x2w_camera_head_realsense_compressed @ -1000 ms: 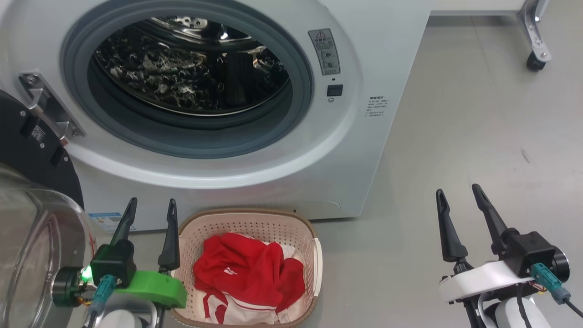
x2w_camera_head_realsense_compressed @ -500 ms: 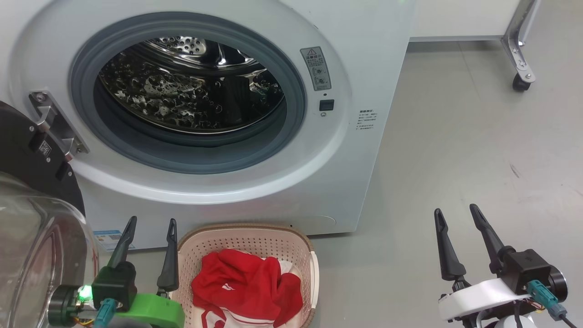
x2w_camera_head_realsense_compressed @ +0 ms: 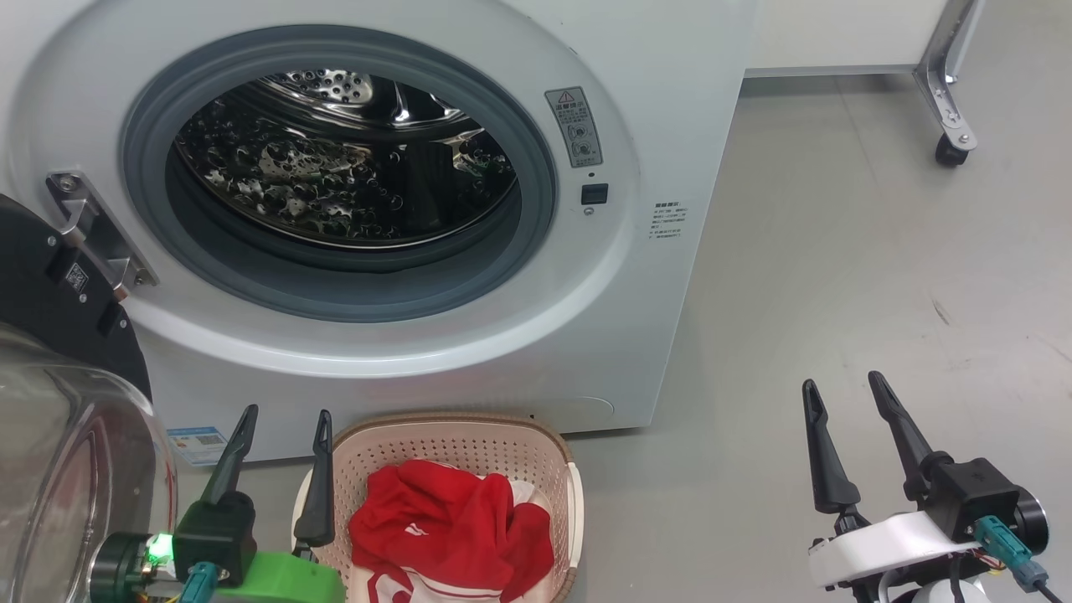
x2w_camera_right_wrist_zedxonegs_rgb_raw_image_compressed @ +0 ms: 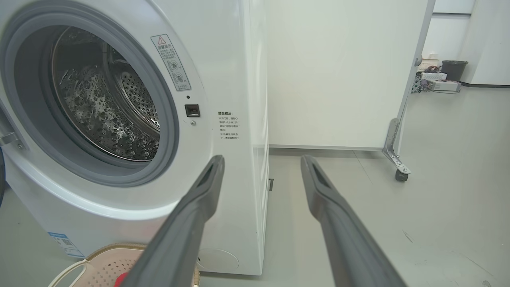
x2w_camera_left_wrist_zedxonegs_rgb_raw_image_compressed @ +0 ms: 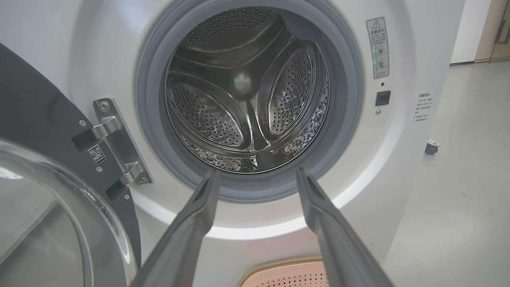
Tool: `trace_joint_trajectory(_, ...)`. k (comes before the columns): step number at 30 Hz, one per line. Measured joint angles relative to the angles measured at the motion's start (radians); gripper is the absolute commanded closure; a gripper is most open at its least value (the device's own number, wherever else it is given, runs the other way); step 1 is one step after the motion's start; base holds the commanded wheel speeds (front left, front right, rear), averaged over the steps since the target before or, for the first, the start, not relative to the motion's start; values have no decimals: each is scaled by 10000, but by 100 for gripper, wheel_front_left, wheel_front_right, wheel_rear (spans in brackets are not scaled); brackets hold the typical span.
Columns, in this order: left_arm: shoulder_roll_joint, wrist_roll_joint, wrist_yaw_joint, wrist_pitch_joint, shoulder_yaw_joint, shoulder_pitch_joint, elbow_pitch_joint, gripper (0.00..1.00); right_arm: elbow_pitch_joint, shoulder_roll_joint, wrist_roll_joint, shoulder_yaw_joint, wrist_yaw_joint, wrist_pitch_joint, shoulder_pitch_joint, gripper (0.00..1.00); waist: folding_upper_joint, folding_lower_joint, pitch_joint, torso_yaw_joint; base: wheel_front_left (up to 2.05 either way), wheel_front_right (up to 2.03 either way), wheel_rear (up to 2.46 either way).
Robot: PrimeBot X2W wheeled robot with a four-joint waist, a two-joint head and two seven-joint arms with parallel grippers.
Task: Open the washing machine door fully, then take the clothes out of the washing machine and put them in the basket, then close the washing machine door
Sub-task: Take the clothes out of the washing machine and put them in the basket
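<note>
Dark fingers, left: the left gripper, at the lower left of the head view, has its two fingers spread wide with nothing between them, and the tips stand just beside the basket's left rim.
Dark fingers, right: the right gripper, at the lower right, is likewise spread apart and empty. It stands over bare floor, well apart from the machine.
Basket: the basket sits at bottom centre, just in front of the foot of the washing machine.
Clothes: the clothes lie bunched inside the basket, red with white trim.
Drum: in the left wrist view the drum shows only bare perforated steel, with no fabric to be seen in it.
Door: the washing machine door hangs swung wide at the left edge on its metal hinge, its clear glass bowl bulging into the lower-left corner.
Done: the door is open and the clothes are in the basket, so by my reading the first two steps look finished.
Left to do: closing the door. Neither gripper touches it yet, and the left one is the nearer.
Floor: a smooth grey floor with a few faint scuffs toward the right.
Room: a white panel stands on a metal leg with a caster at the upper right. The right wrist view shows a dark bin far off in its upper right.
</note>
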Motion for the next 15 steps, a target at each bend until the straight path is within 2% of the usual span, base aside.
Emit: trace_joint_trajectory(15,77,173,98,265,2,257,-533,0,-165,-8,0,4,-84,90,58,0,0,0,-39,-27,0,1,-1)
